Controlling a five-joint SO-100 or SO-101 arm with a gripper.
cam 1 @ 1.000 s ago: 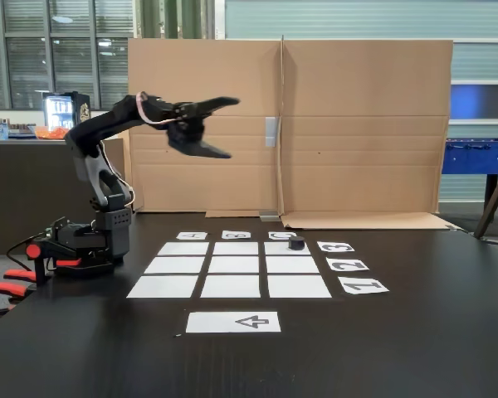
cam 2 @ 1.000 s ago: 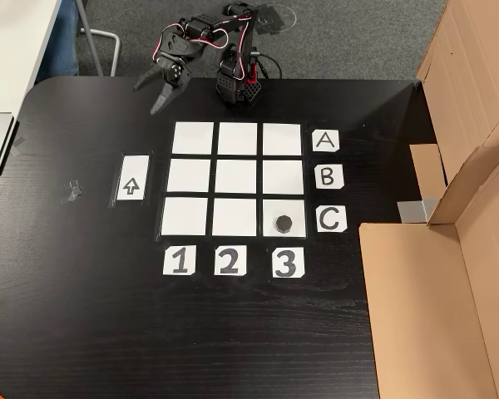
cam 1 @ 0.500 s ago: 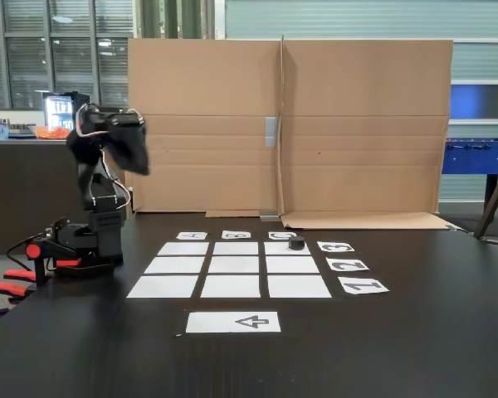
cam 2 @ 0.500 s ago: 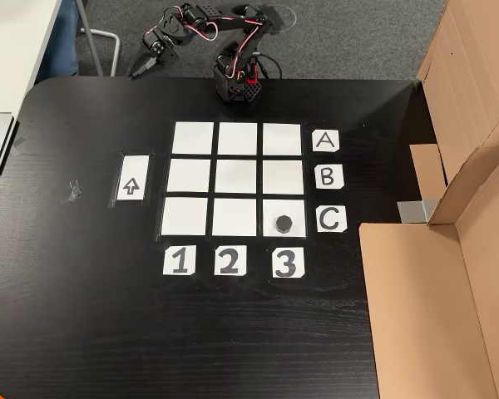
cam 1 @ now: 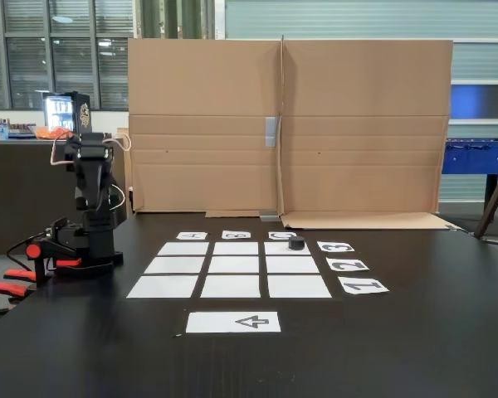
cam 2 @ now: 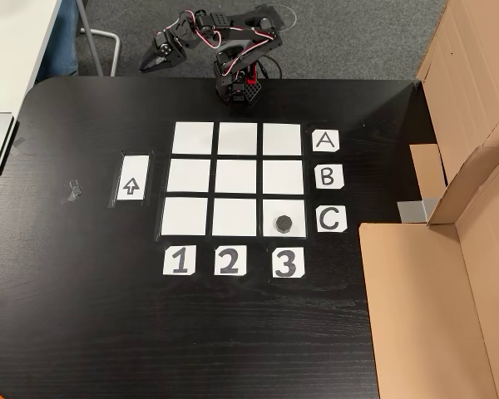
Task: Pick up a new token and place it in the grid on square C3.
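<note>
Black table (cam 2: pixel 83 316), token (cam 2: pixel 284 223) on square C3 (cam 2: pixel 294 208)

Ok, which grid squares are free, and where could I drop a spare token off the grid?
Eight cells of the grid are bare; only square C3 holds the token. Off-grid, bare table lies below the number labels and left of the arrow sheet. Cardboard crowds the right side.

Seen from above, the black bench (cam 2: pixel 83 332) carries the grid (cam 2: pixel 237 179) of nine white rectangles. The token (cam 2: pixel 284 223) lies on square C3 (cam 2: pixel 293 209), the corner cell next to the C label (cam 2: pixel 330 219) and the 3 label (cam 2: pixel 287 263). The arm is folded at the far edge, and its claw (cam 2: pixel 152 63) hangs beyond the bench, well apart from the token. A white sheet with an arrow (cam 2: pixel 131 178) lies left of the grid.
</note>
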